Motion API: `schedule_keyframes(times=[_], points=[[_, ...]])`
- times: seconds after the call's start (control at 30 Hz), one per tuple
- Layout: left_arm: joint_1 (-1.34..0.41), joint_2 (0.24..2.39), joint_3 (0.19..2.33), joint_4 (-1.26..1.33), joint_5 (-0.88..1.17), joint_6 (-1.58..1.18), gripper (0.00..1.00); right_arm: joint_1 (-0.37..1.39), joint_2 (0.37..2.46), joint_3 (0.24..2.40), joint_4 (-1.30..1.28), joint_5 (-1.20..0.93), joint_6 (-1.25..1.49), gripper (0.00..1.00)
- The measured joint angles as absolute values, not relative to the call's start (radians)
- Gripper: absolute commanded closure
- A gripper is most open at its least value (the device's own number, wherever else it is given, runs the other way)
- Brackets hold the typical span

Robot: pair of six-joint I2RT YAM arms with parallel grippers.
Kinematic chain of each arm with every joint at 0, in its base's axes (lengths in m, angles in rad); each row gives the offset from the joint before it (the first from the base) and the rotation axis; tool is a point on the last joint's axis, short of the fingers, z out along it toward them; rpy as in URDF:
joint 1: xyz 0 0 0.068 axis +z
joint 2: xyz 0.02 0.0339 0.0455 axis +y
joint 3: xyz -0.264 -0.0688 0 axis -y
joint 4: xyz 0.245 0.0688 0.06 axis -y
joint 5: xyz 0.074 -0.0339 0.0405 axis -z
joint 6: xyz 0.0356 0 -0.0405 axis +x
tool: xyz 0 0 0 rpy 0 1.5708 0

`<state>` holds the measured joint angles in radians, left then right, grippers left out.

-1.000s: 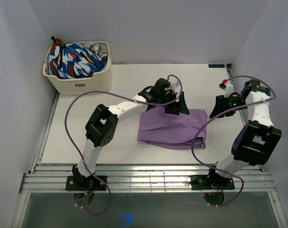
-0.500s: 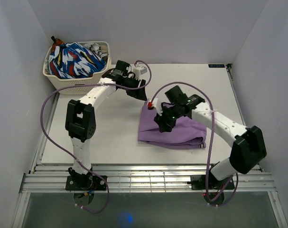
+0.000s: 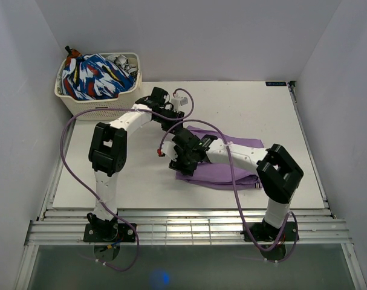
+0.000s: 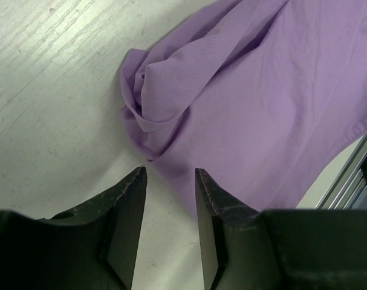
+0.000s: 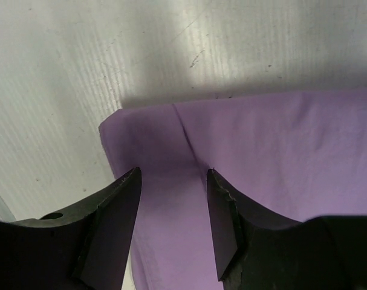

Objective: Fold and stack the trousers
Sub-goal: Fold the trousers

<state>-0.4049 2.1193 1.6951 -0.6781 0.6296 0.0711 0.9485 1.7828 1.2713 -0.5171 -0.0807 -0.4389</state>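
Note:
The purple trousers (image 3: 228,164) lie folded flat in the middle of the white table (image 3: 127,178). My left gripper (image 3: 178,124) is open and empty at their far left corner; in the left wrist view its fingertips (image 4: 169,175) hover just short of a crumpled corner of the trousers (image 4: 148,103). My right gripper (image 3: 179,161) is open and empty over the trousers' left edge; in the right wrist view its jaws (image 5: 174,176) stand wide above the flat purple cloth (image 5: 280,145) near a corner.
A cream basket (image 3: 104,107) with a blue, red and white patterned garment (image 3: 94,77) stands at the back left. Grey walls close in on three sides. A metal rail (image 3: 183,226) runs along the near edge. Purple cables loop off both arms.
My right arm has swung from the far right across the trousers to their left edge. My left gripper drew back toward the basket, then came to the trousers' far left corner.

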Motion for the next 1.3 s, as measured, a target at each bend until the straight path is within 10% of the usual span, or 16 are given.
schedule_keyframes(times=[0.73, 1.0, 1.1, 1.3], points=[[-0.391, 2.153, 1.693, -0.62, 0.686, 0.02, 0.48, 1.023, 1.815, 1.302, -0.521, -0.073, -0.426, 0.51], [-0.39, 2.188, 1.693, -0.622, 0.699, 0.007, 0.77, 1.022, 1.854, 1.302, -0.517, -0.048, -0.436, 0.92], [-0.389, 2.188, 1.694, -0.622, 0.71, 0.002, 1.0, 1.021, 1.854, 1.302, -0.515, -0.047, -0.437, 0.92], [-0.38, 2.191, 1.727, -0.636, 0.725, -0.013, 1.0, 1.021, 1.854, 1.301, -0.509, -0.052, -0.438, 0.92]])
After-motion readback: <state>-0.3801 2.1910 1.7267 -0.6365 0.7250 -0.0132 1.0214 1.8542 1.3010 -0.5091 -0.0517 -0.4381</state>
